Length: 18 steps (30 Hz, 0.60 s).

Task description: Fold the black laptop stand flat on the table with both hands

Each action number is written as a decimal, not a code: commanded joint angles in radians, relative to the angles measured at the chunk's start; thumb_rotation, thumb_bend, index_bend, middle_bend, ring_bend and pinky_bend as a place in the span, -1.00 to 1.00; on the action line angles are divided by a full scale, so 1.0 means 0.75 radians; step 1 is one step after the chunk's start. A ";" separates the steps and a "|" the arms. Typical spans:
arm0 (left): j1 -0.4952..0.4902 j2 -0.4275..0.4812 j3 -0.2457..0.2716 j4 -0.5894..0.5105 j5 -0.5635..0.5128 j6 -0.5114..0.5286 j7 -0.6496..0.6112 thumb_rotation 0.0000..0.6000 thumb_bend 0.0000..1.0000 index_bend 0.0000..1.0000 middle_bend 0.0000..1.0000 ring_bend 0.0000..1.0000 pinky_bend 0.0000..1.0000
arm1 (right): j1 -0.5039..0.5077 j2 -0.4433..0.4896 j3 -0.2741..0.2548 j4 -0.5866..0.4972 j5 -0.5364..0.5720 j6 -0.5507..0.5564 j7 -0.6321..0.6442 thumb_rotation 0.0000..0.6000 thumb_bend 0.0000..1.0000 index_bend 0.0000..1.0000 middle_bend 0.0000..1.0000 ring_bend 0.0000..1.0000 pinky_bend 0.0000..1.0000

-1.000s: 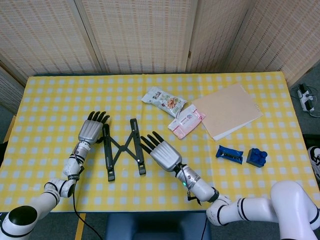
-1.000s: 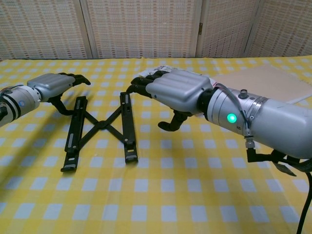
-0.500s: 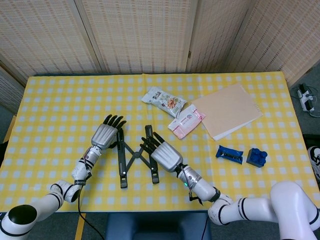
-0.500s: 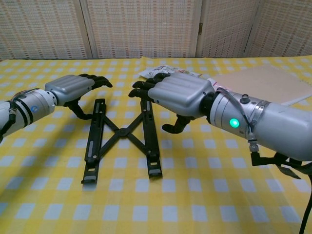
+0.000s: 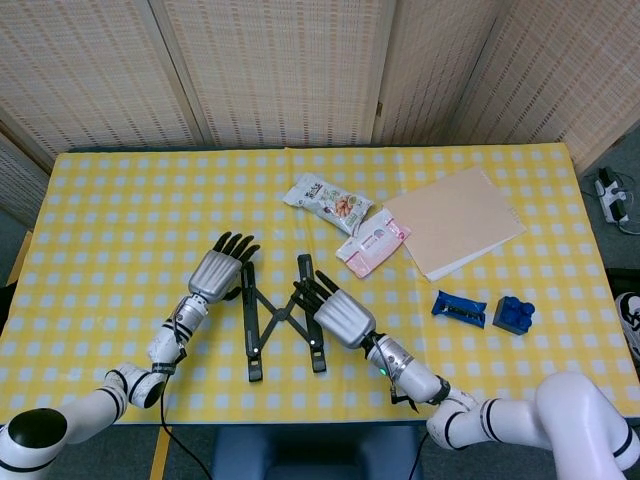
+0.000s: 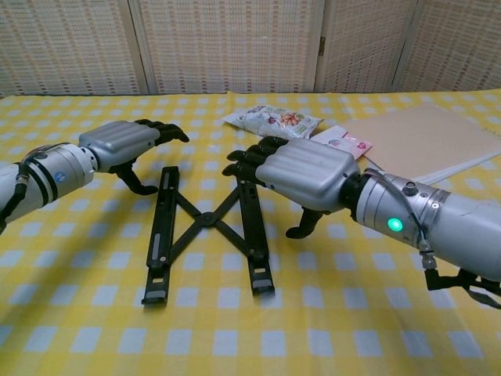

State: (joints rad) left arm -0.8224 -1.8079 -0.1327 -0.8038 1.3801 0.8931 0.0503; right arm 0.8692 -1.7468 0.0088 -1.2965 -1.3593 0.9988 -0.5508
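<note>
Yellow-white checked tabletop; black laptop stand; silver robot hands, black fingers; blue blocks; tan folder; pink packet.

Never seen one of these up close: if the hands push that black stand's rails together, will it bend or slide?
The stand looks like stiff bars crossed at a pivot, so it probably scissors shut rather than bends. Lying flat on the tablecloth, it may skid unless the left hand and right hand push evenly.
</note>
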 commanded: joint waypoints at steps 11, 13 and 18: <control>0.006 0.013 -0.018 -0.034 -0.042 -0.040 -0.026 1.00 -0.37 -0.73 -0.86 -1.00 -0.87 | -0.051 -0.179 -0.011 0.298 -0.196 0.104 0.210 1.00 -0.56 -1.00 -1.00 -1.00 -1.00; 0.006 0.012 -0.020 -0.034 -0.048 -0.046 -0.029 1.00 -0.38 -0.73 -0.86 -1.00 -0.87 | -0.053 -0.192 -0.006 0.317 -0.206 0.106 0.218 1.00 -0.56 -1.00 -1.00 -1.00 -1.00; 0.008 0.010 -0.024 -0.037 -0.063 -0.065 -0.051 1.00 -0.37 -0.73 -0.86 -1.00 -0.87 | -0.059 -0.209 -0.002 0.353 -0.235 0.111 0.227 1.00 -0.56 -1.00 -1.00 -1.00 -1.00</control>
State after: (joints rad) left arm -0.8169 -1.7999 -0.1497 -0.8306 1.3354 0.8473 0.0163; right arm 0.8263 -1.9011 0.0067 -1.0353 -1.5325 1.0815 -0.3823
